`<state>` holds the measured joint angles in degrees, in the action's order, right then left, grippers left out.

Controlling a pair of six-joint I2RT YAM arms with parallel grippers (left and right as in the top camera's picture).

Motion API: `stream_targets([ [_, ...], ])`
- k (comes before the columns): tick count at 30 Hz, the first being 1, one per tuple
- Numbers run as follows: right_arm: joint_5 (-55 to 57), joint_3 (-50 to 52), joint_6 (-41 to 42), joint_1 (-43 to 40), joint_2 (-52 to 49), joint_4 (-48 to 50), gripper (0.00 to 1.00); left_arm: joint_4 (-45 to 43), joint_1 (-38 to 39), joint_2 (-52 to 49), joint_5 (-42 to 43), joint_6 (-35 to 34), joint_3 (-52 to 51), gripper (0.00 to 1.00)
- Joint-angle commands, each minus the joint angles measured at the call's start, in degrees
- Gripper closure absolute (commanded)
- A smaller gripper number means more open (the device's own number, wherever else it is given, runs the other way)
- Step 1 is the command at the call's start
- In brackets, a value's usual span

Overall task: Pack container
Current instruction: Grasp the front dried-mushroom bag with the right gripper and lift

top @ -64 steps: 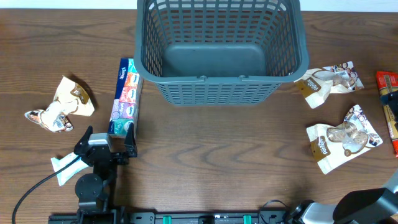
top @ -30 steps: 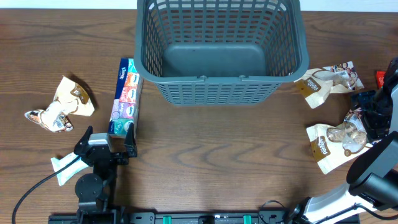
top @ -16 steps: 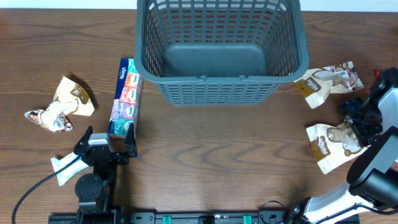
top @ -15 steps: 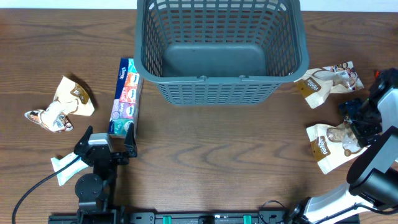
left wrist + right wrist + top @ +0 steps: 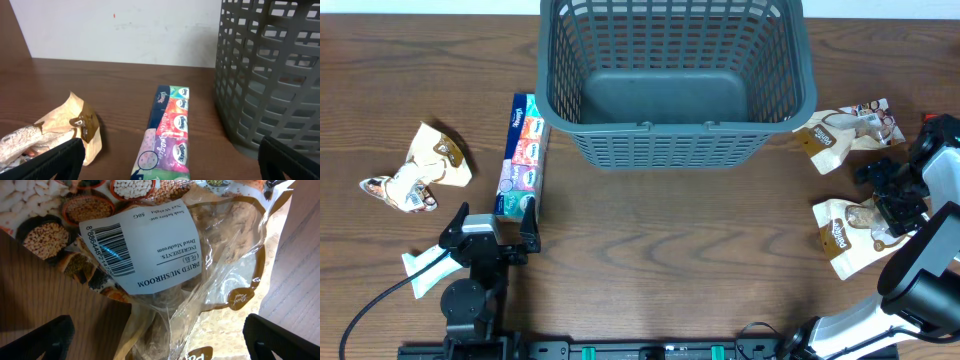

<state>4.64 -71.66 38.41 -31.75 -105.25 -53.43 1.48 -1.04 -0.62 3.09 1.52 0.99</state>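
The container, a large dark grey-blue slotted basket [image 5: 675, 150], stands at the back centre with nothing showing inside; its wall shows in the left wrist view [image 5: 270, 75]. My right gripper [image 5: 888, 193] is open just above a clear-and-tan dried mushroom packet [image 5: 855, 228]. That packet fills the right wrist view [image 5: 170, 255] between my spread fingers [image 5: 165, 340]. My left gripper [image 5: 490, 235] is open and empty near the front left. A colourful tissue pack [image 5: 520, 155] lies just ahead of it, seen up close in the left wrist view [image 5: 167, 135] between the fingers [image 5: 170, 167].
A second mushroom packet [image 5: 850, 128] lies by the basket's right corner. A crumpled tan snack packet [image 5: 415, 170] lies at the far left, also in the left wrist view [image 5: 55, 135]. A white scrap [image 5: 420, 270] lies beside the left arm. A red packet edge [image 5: 931, 118] shows behind the right arm.
My right arm came in from the right edge and moved left over the nearer mushroom packet. The left arm and the objects have not moved.
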Motion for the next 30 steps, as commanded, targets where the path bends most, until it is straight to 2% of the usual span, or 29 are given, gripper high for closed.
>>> stream_targets([
  [1,0.7,1.1,0.9,-0.2,0.1,0.3,0.01,2.3,-0.3,0.5,0.4,-0.1,-0.8,0.01],
  [24,-0.4,13.6,-1.9,-0.3,0.1,12.5,0.02,2.3,-0.3,0.4,0.4,-0.1,-0.8,0.01],
  [25,-0.4,13.6,-1.9,-0.3,0.1,12.5,0.12,2.3,-0.3,0.4,0.4,-0.1,-0.8,0.01],
  [27,-0.4,13.6,-1.9,-0.3,0.1,12.5,0.39,2.3,-0.3,0.5,0.4,-0.1,-0.8,0.01],
  [28,-0.4,13.6,-1.9,-0.3,0.1,12.5,0.59,2.3,-0.3,0.4,0.4,-0.1,-0.8,0.01],
  [29,-0.4,13.6,-1.9,-0.3,0.1,12.5,0.84,2.3,-0.3,0.4,0.4,-0.1,-0.8,0.01],
  [30,-0.4,13.6,-1.9,-0.3,0.1,12.5,0.99,2.3,-0.3,0.4,0.4,-0.1,-0.8,0.01],
])
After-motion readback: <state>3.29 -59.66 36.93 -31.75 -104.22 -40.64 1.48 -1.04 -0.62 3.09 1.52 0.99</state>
